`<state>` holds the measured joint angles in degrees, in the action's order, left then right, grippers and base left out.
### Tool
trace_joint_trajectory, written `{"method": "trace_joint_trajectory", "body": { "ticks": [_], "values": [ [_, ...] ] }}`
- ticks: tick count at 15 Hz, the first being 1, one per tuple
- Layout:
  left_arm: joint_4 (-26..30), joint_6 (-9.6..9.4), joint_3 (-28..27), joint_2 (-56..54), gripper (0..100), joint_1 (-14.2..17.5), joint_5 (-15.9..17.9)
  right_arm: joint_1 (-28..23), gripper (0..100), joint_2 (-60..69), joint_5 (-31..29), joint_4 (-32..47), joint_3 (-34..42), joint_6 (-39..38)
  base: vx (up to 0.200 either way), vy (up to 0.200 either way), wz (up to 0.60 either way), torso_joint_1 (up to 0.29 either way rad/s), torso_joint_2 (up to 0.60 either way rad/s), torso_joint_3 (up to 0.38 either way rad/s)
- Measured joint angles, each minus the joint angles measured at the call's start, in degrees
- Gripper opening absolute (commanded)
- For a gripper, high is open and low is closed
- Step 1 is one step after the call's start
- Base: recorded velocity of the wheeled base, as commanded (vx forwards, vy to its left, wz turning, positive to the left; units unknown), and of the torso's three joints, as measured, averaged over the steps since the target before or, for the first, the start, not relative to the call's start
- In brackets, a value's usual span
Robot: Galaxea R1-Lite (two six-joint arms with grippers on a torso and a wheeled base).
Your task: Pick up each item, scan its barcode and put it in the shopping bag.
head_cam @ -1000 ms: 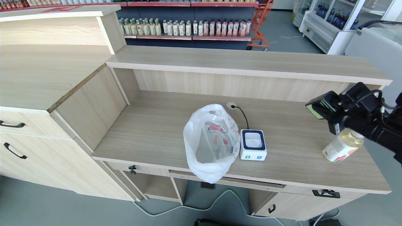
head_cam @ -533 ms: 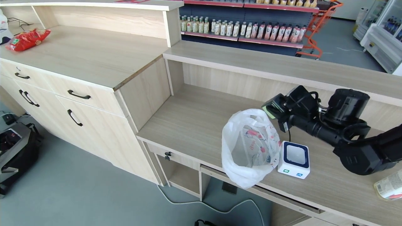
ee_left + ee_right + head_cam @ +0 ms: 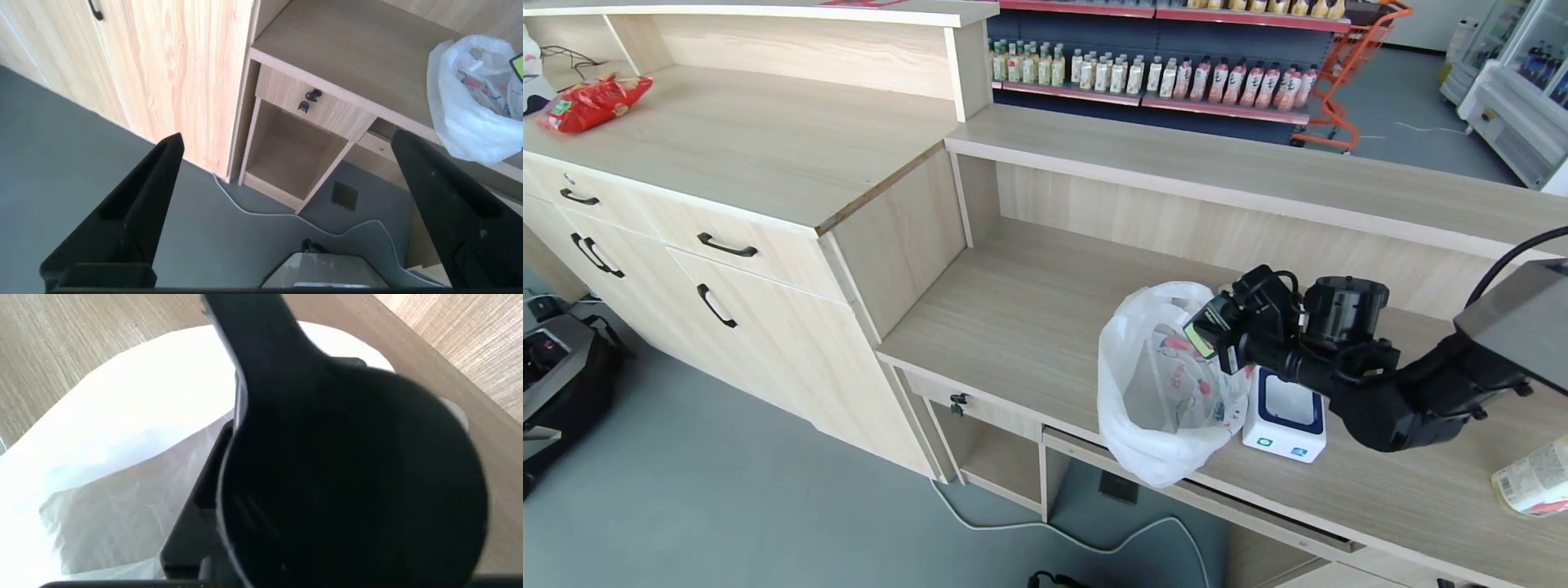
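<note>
One wooden counter (image 3: 1029, 318) carries the white shopping bag (image 3: 1143, 425), mouth up. Right gripper (image 3: 1213, 331) hangs over it, and I cannot tell its grip. Left gripper (image 3: 286, 147) gapes wide above the floor. Scanner (image 3: 1286, 416) touches the bag, and the bottle (image 3: 1531, 486) rests well apart.

Open-mouthed bag (image 3: 1131, 425), scanner (image 3: 1282, 412) perhaps touching alongside

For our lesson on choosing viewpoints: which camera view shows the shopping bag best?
The head view: the shopping bag sits almost whole on the counter, mouth open, beside the scanner. The left wrist view catches it at the frame's edge, partly cut off; the right wrist view, a close stretch of its white plastic.
</note>
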<state>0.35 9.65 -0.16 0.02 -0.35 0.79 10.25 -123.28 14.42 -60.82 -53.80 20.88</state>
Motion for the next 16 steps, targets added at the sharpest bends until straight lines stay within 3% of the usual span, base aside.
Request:
{"method": "trace_joint_trajectory", "body": {
  "ticks": [16],
  "values": [
    [-0.02, -0.02, 0.00, 0.00, 100, 0.00, -0.01, 0.18, 0, -11.78, 0.20, 0.22, -9.02, -0.26, 0.000, 0.000, 0.00, 0.000, 0.00, 0.000]
  ]
}}
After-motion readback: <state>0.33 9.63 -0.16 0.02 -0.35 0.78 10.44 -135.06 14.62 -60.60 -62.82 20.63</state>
